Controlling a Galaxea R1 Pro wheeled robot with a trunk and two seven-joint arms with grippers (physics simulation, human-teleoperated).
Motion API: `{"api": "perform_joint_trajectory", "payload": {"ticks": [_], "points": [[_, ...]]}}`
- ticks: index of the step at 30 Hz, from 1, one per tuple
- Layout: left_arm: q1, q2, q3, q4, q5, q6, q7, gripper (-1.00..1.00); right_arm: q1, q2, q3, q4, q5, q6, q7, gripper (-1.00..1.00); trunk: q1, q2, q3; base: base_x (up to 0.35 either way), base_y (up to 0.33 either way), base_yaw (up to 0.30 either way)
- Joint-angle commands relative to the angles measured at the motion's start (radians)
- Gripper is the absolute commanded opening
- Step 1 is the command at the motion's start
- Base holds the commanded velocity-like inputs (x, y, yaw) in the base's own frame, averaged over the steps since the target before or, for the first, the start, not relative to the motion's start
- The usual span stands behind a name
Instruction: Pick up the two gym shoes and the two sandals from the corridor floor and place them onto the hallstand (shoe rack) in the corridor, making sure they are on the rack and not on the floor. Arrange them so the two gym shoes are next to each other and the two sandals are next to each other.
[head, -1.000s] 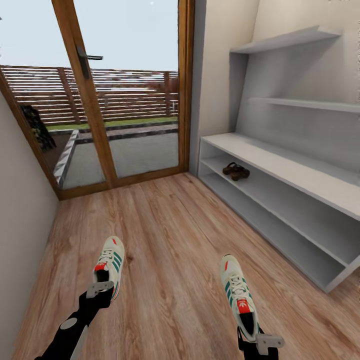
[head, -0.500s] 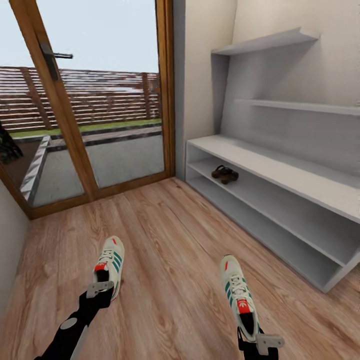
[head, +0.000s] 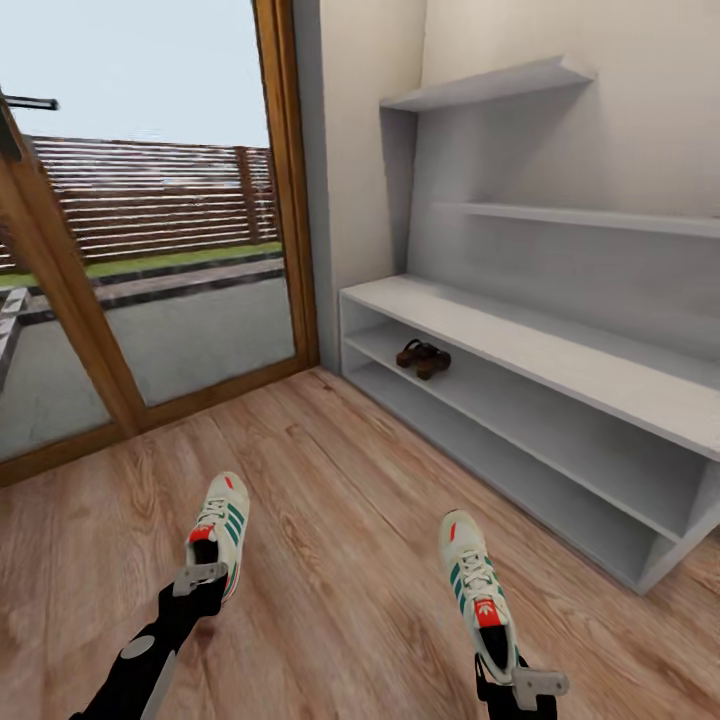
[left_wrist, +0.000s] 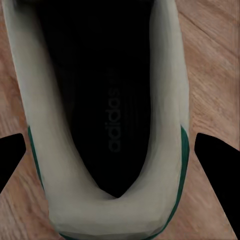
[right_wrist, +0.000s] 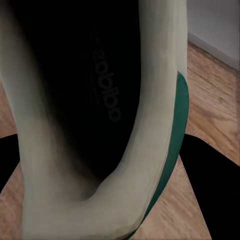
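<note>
Your view takes in the corridor floor (head: 340, 500), with the hallstand (head: 560, 370) against the wall to your right, the two sandals (head: 422, 358) side by side on its upper low shelf. Your left hand (head: 200, 580) is clamped on one gym shoe (head: 220, 530) at the heel, and your right hand (head: 520, 685) likewise grips the other gym shoe (head: 475, 590), both carried above the floor.

Head view: bright, even daylight through the glass door (head: 150, 230), no glare. Shadows soft, darkest under the hallstand (head: 560, 360) shelves. Render slightly soft, wide-angle stretch at edges. Wrist views dimmer, close and blurry; gym shoe (left_wrist: 107, 125) interior near black, probably just unlit.
</note>
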Motion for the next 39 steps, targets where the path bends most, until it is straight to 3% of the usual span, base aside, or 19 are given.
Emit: {"api": "perform_joint_trajectory", "payload": {"ticks": [1, 26, 39], "points": [[0.0, -0.001, 0.005, -0.001, -0.007, 0.002, -0.007, -1.0, -0.001, 0.001, -0.005, 0.001, 0.011, -0.002, -0.006, -1.0, 0.0, 0.0, 0.0, 0.335, 0.14, -0.264], [0.0, -0.001, 0.004, -0.001, -0.007, 0.001, -0.009, -1.0, -0.001, 0.0, -0.005, 0.001, 0.011, -0.002, -0.004, -1.0, 0.0, 0.0, 0.009, 0.311, 0.178, -0.265], [0.0, -0.001, 0.004, -0.001, -0.007, 0.001, -0.01, -1.0, -0.001, 0.0, -0.005, 0.001, 0.011, -0.002, -0.004, -1.0, 0.0, 0.0, 0.014, 0.169, 0.112, -0.265]]}}
